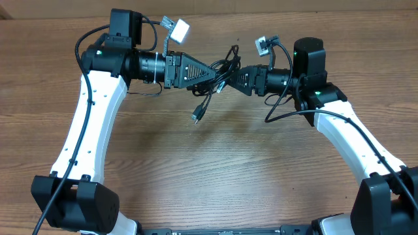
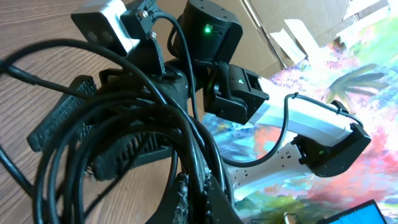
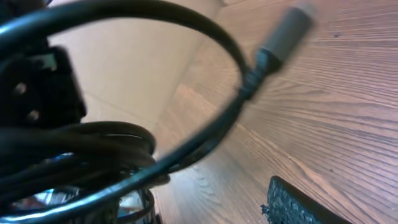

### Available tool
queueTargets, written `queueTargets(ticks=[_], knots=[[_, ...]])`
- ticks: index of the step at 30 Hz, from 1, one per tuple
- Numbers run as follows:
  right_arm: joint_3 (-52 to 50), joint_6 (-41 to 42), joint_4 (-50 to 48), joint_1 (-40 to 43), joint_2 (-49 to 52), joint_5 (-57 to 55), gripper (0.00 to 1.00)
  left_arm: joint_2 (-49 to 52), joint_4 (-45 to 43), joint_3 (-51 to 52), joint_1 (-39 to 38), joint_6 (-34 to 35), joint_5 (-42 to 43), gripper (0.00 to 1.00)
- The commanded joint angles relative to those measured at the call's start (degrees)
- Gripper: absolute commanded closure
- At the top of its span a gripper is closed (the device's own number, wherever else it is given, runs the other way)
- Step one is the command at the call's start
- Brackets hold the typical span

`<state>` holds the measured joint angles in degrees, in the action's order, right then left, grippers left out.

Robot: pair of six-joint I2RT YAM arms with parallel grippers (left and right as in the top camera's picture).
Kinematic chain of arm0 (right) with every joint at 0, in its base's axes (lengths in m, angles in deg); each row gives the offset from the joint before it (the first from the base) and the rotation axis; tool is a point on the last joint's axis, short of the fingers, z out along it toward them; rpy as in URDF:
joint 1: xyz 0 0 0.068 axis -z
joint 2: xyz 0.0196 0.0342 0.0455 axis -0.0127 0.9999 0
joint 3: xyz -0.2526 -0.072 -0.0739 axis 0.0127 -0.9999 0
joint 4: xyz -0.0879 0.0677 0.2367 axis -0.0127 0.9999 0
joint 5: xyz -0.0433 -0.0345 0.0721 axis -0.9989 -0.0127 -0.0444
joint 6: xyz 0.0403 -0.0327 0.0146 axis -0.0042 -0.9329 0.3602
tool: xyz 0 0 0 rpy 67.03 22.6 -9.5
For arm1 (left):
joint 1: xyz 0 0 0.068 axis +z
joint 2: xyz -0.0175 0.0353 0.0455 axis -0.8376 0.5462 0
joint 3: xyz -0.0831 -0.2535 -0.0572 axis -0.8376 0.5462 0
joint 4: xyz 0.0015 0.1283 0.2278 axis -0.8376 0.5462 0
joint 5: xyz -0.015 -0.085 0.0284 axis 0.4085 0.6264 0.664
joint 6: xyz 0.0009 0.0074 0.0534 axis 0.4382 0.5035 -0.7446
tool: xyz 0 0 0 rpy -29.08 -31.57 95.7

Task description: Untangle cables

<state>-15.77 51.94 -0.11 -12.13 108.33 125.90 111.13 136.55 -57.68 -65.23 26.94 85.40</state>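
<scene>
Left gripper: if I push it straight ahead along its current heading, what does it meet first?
The cables bunched at the left gripper tip, then almost immediately the right gripper facing it, open around the same tangle. The gap looks slight, but depth is unclear.

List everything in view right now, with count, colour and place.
cables: one tangled bundle, strand count unclear, black, held above the table between the end effectors
hanging plugs: two, dark, dangling below the bundle
silver-tipped plug: one, blurred, close to the right wrist camera
table: one, brown wood grain, under everything
painted sheet: one, multicoloured, background of the left wrist view
arms: two, white and black, either side
left end effector: black, shut on the cables
right end effector: black, open, fingers among the bundle
</scene>
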Motion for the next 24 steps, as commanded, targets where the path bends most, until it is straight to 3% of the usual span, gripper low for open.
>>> queueTargets(ticks=[1,8,16,20,24], knots=[[1.29,6.05,0.57,-0.28,-1.79,-9.16,0.27,0.39,0.17,-1.2,-0.81,1.9,2.01,0.96],[1.29,9.6,7.17,-0.22,-1.79,-16.35,0.27,0.39,0.33,-1.2,-0.55,1.84,1.16,0.96],[1.29,9.4,10.64,0.17,-1.81,-14.4,0.3,0.39,0.35,-1.2,0.61,0.87,-4.11,0.96],[1.29,9.38,11.19,1.97,-1.81,-9.97,0.31,0.39,0.37,-1.2,1.88,-8.81,-5.49,0.96],[1.31,9.44,10.43,3.63,-1.81,-2.03,0.31,0.39,0.35,-1.2,1.99,-13.09,-16.87,0.96]])
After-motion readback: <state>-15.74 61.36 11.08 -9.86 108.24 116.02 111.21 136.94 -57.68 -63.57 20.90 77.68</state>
